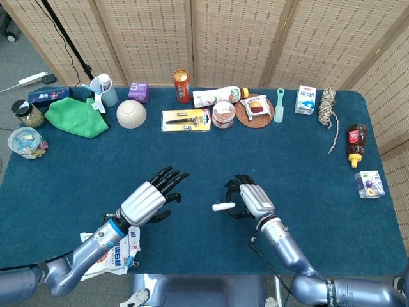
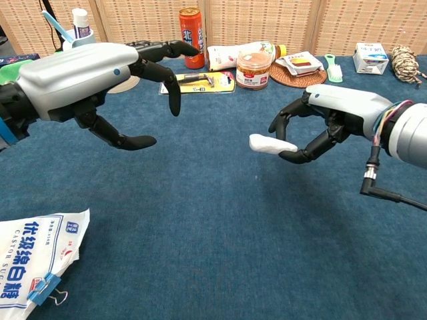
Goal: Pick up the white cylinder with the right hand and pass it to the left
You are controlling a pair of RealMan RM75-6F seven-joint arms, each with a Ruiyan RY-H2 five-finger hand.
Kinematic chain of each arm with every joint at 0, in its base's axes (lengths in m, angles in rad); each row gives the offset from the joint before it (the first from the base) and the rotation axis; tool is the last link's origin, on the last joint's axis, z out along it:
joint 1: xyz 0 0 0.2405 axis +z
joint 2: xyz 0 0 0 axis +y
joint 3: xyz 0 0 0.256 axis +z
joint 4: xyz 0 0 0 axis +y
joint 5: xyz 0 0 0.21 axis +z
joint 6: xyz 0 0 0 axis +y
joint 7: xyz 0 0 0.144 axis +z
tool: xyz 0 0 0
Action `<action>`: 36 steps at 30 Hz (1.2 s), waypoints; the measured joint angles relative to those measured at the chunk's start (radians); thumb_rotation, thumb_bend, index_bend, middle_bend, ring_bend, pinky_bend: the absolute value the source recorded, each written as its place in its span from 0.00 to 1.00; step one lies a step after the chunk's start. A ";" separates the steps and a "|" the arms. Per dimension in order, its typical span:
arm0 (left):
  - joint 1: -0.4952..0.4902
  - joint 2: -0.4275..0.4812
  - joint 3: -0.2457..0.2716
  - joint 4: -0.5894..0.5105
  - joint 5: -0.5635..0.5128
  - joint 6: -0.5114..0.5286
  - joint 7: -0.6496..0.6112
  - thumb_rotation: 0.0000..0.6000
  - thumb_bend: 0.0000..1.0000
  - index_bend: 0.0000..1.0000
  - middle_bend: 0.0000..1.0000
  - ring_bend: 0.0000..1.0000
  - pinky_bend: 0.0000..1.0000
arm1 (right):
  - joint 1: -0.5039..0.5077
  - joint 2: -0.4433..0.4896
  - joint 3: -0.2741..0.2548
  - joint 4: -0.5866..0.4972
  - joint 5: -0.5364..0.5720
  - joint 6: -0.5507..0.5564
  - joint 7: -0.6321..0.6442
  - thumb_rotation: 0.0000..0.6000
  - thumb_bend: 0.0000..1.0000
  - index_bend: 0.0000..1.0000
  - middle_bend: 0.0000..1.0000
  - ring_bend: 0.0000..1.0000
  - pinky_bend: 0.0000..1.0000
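My right hand (image 1: 246,198) (image 2: 320,123) holds the white cylinder (image 1: 222,206) (image 2: 269,144) above the blue table, its free end pointing toward my left hand. The cylinder is small, white and lies roughly level in the grip. My left hand (image 1: 152,197) (image 2: 100,77) hovers a short way to its left, open, with fingers spread and nothing in it. A gap of bare cloth separates the cylinder's tip from the left fingertips (image 1: 177,177).
A white sugar bag with a blue clip (image 1: 112,251) (image 2: 30,263) lies at the front left under my left arm. Along the far edge stand a bowl (image 1: 131,114), an orange can (image 1: 181,85), a razor pack (image 1: 186,119), a jar (image 1: 223,114) and a carton (image 1: 305,100).
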 measured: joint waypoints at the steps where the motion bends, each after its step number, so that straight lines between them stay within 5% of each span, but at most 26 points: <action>1: -0.004 -0.008 -0.001 0.003 -0.002 -0.002 0.003 1.00 0.25 0.44 0.05 0.03 0.00 | 0.001 -0.002 0.001 -0.001 0.001 0.000 0.003 1.00 0.36 0.64 0.26 0.09 0.00; 36: -0.119 -0.129 -0.006 0.021 -0.106 -0.068 0.095 1.00 0.25 0.39 0.03 0.01 0.00 | 0.041 -0.045 -0.008 -0.005 -0.016 -0.009 0.024 1.00 0.36 0.64 0.26 0.09 0.00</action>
